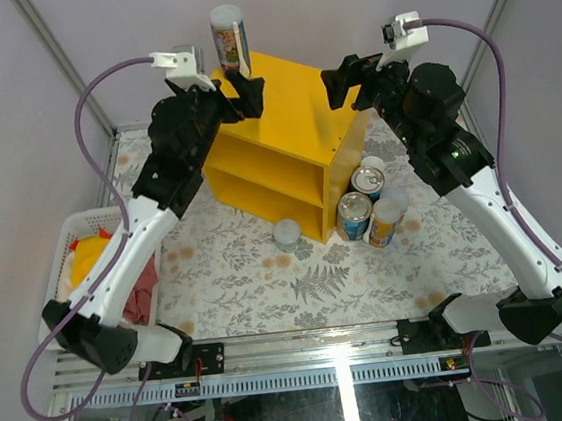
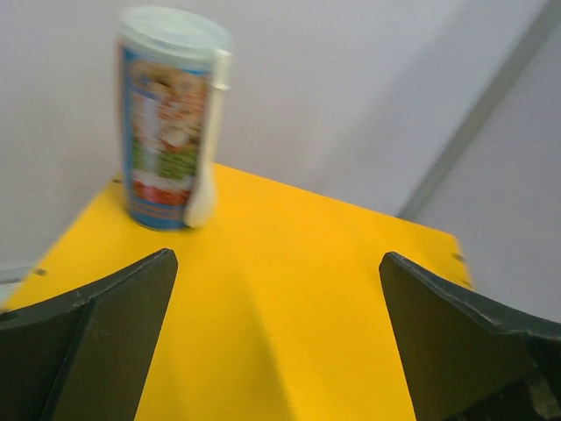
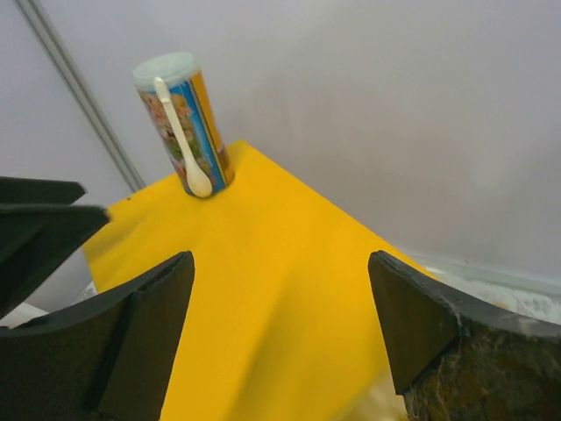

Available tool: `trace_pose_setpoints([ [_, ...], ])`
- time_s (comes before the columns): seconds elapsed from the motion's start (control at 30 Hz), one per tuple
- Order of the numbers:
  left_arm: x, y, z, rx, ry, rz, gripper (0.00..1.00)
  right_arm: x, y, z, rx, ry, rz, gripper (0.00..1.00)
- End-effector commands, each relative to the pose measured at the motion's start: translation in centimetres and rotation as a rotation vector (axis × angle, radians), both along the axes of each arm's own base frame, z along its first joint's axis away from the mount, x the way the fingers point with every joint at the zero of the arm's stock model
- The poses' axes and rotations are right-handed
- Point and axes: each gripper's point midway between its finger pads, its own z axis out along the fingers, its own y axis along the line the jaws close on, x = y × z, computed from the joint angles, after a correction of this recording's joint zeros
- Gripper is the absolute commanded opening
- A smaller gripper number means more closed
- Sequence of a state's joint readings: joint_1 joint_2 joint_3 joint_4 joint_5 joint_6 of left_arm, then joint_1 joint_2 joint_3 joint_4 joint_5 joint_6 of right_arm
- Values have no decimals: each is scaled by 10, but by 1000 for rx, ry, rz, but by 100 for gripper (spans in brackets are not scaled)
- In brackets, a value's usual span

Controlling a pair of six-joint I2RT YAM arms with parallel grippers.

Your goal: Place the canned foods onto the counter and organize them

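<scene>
At left, left gripper [image 1: 237, 96] spread wide, empty, over the counter [image 1: 295, 108] top, near the tall can [image 1: 228, 37] upright on its far-left corner. At right, right gripper [image 1: 343, 75] likewise parted, holding nothing; below, three cans [image 1: 354, 215] on the table [image 1: 239, 285].

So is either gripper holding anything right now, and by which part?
Nothing: left gripper and right gripper both open, empty, over the bright yellow wooden counter.

Tall white-lidded can [image 1: 228, 35] upright at far corner of yellow counter [image 1: 294, 93]
</scene>
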State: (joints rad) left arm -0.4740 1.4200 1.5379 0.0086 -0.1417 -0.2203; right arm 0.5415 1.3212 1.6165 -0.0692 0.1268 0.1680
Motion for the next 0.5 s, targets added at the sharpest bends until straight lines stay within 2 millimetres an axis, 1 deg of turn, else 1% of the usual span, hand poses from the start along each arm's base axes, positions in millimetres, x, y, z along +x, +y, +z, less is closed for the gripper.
trace_pose_setpoints([
  [0.0,-62,-39,22,-27,-111,-215,100,-16,-28,-1,49,25,-100,93],
  [0.03,-80,-48,28,-44,-157,-273,100,-18,-31,-5,68,46,-115,96],
  [0.1,-112,-63,26,-61,-198,-347,100,-22,-40,-11,82,82,-148,100],
  [0.2,-153,-87,10,-60,-205,-426,100,-29,-50,-19,91,126,-187,99],
  [0.3,-192,-110,-12,-28,-200,-465,100,-35,-69,-29,102,158,-269,99],
  [0.33,-203,-116,-25,-16,-189,-473,100,-37,-75,-33,100,169,-297,100],
  [0.37,-213,-120,-32,-14,-189,-476,100,-39,-81,-36,96,178,-324,100],
  [0.4,-228,-128,-40,-16,-190,-492,100,-41,-89,-39,89,189,-360,99],
  [0.47,-244,-137,-56,-20,-183,-488,100,-43,-103,-41,83,194,-430,99],
])
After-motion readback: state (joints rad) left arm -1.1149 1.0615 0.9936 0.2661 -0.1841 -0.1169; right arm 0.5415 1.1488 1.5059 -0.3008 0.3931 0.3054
